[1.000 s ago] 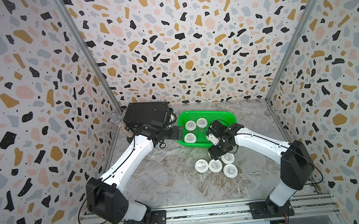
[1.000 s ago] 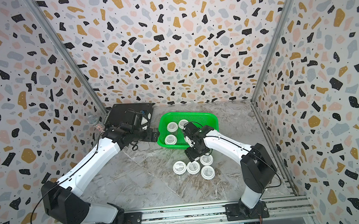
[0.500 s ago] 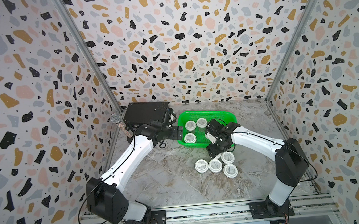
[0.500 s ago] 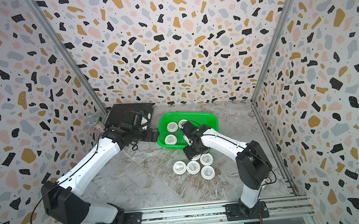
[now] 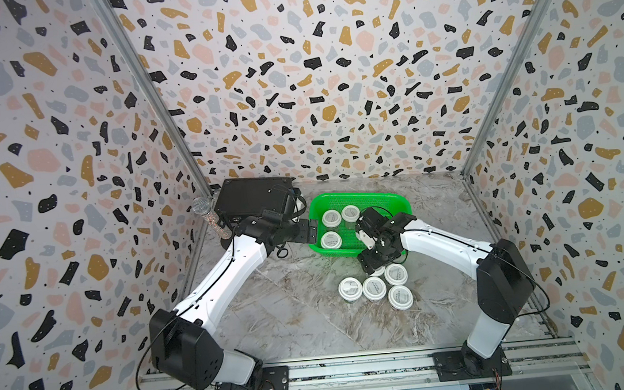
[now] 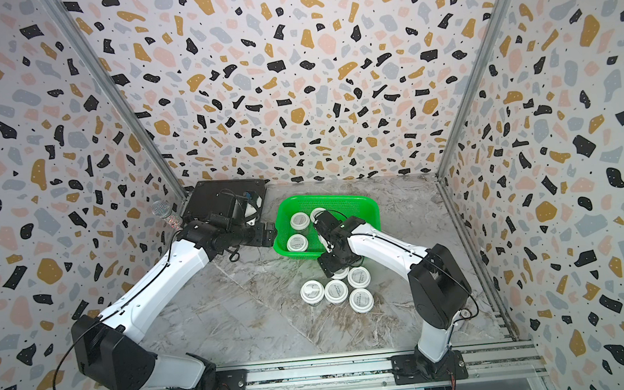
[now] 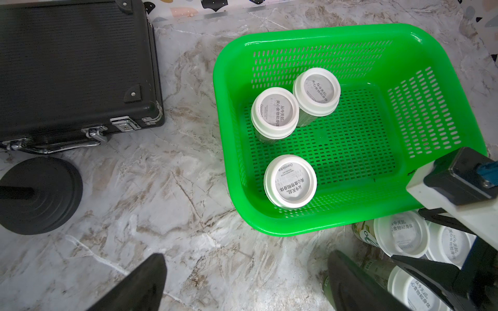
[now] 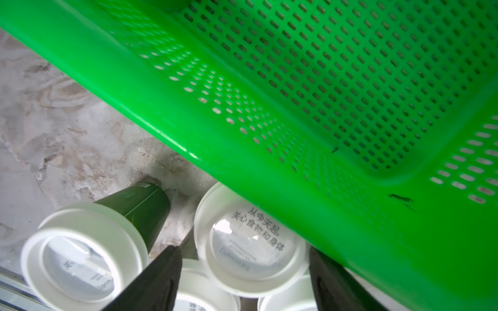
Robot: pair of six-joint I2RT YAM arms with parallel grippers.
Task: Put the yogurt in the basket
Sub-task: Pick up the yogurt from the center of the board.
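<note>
8 yogurt cups (image 5: 374, 288) in all, alike in every part: small, round, capped by a flat white lid with a raised outer ring and a sunken pale grey disc printed with small dark characters; below the lid, a dark green side with fine pale print, plain in the right wrist view. 3 of them upright inside the bright green basket (image 5: 358, 195), a rectangular tub of perforated mesh with rounded corners and a rolled rim, set toward 12 o'clock on the marble table (image 5: 293, 319): 2 touching side by side near the basket's 10 o'clock corner, 1 alone toward 8 o'clock, apart from that pair. Other 5 bunched tight on the table just off the basket's 6 o'clock rim, lids touching or nearly so in both top views. Right gripper (image 5: 374, 268) poised over the cup at the bunch's 12 o'clock, hard by the basket rim, jaws parted and flanking its lid on 2 sides; pads against the lid or just clear of it, cannot tell. Left gripper (image 5: 312, 231) hanging just outside the basket's 9 o'clock wall, jaws spread wide, holding nothing, only bare marble between its fingers (image 7: 145, 282). Black case (image 5: 253, 198) lying at the basket's 10 o'clock, apart from it, with a microphone (image 5: 201, 206) at the case's 9 o'clock.
</note>
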